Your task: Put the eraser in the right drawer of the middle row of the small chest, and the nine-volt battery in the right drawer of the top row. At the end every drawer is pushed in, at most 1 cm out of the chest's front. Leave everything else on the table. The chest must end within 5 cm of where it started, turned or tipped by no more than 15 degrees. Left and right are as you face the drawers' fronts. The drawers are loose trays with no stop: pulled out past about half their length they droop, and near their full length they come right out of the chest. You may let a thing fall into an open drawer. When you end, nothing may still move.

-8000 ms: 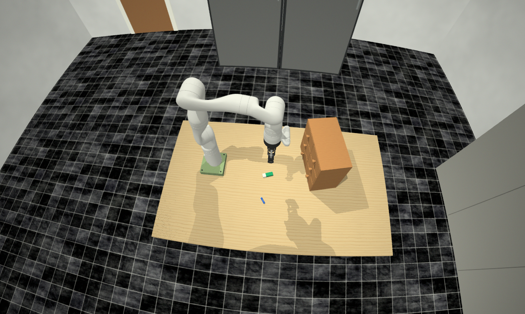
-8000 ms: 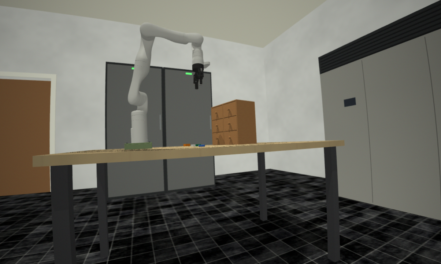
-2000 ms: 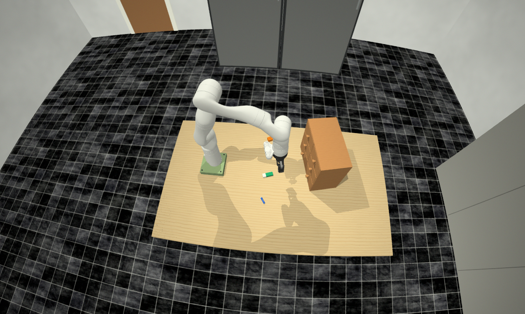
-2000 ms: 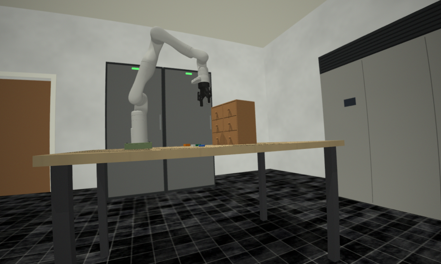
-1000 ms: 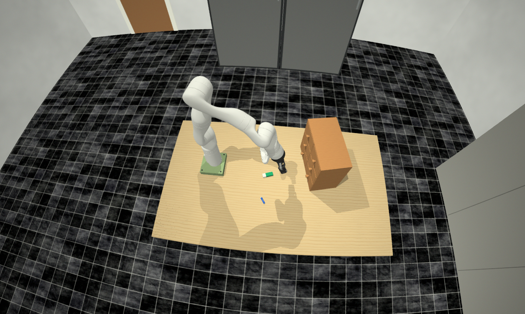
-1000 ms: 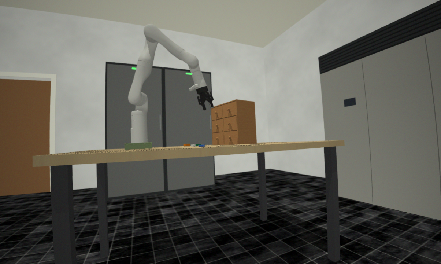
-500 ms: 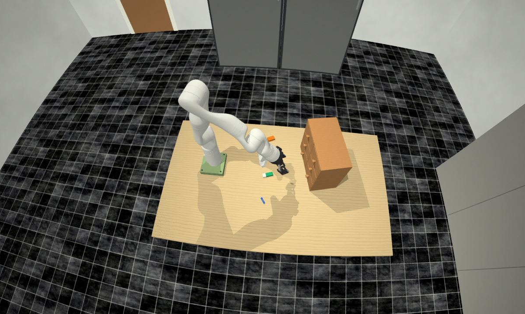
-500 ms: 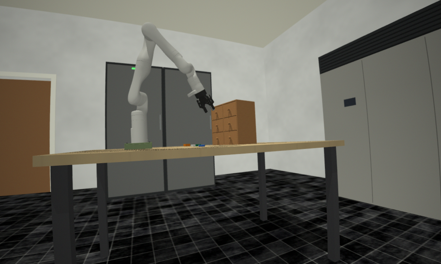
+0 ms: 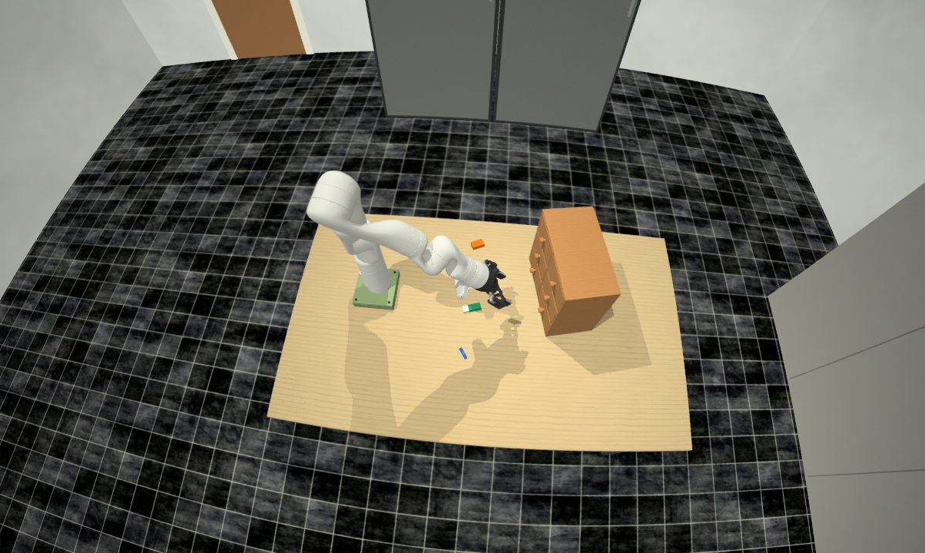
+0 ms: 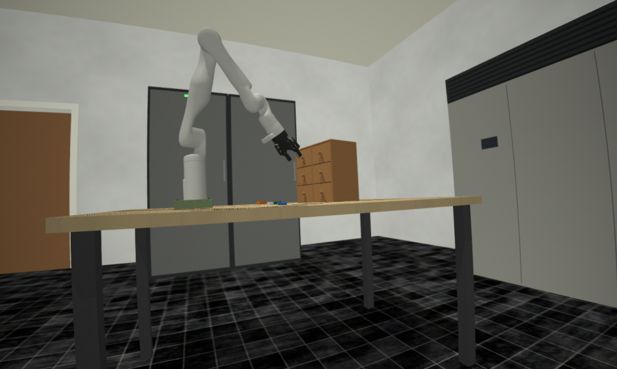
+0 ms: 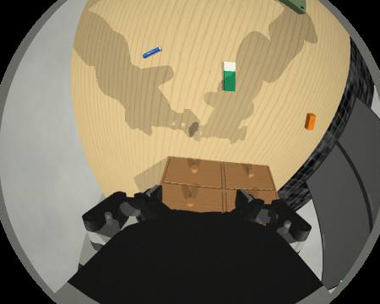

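The green and white eraser (image 9: 472, 307) (image 11: 229, 80) lies flat on the table. The orange block that looks like the nine-volt battery (image 9: 477, 243) (image 11: 310, 122) (image 10: 261, 202) lies on the table farther back in the top view. The wooden chest (image 9: 579, 254) (image 10: 345, 169) stands upright, and its visible drawers look pushed in. The right middle drawer (image 10: 327, 171) (image 11: 177, 198) and the right top drawer (image 10: 327, 149) are in the column nearer the exterior camera. My gripper (image 9: 505, 289) (image 10: 294, 158) (image 11: 198, 196) is open and empty, tilted toward the chest front, high above the table. It hides the top row in the wrist view.
A small blue cylinder (image 9: 462, 353) (image 11: 152, 52) (image 10: 282, 203) lies on the table (image 9: 589, 419). Knobs stick out from the drawer fronts. The arm's green base (image 9: 376, 300) (image 10: 192, 204) stands at the table's other end.
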Robot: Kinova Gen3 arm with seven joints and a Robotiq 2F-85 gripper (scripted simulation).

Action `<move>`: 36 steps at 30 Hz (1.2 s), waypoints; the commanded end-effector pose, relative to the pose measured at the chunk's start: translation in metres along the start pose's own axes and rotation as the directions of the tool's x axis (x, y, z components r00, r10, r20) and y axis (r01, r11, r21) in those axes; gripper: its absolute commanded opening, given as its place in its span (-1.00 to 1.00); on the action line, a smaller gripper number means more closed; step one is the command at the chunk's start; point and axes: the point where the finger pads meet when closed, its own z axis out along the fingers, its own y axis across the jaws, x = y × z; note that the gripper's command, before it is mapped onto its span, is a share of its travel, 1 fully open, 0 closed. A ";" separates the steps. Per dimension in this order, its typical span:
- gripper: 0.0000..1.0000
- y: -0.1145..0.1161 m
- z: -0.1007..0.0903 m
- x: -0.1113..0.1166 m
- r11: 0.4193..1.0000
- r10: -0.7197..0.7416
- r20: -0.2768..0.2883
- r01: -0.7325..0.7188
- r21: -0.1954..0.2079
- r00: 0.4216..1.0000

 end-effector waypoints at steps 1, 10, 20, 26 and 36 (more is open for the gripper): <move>1.00 -0.010 0.007 0.016 0.999 0.041 0.010 -0.041 -0.006 0.999; 1.00 -0.012 0.012 0.009 0.999 0.042 0.144 -0.043 0.001 0.989; 1.00 -0.012 0.023 0.007 0.999 0.042 0.276 -0.044 0.001 0.960; 1.00 -0.012 0.033 0.008 0.999 0.039 0.356 -0.043 0.002 0.934; 1.00 -0.012 0.042 0.007 0.999 0.039 0.436 -0.043 0.001 0.899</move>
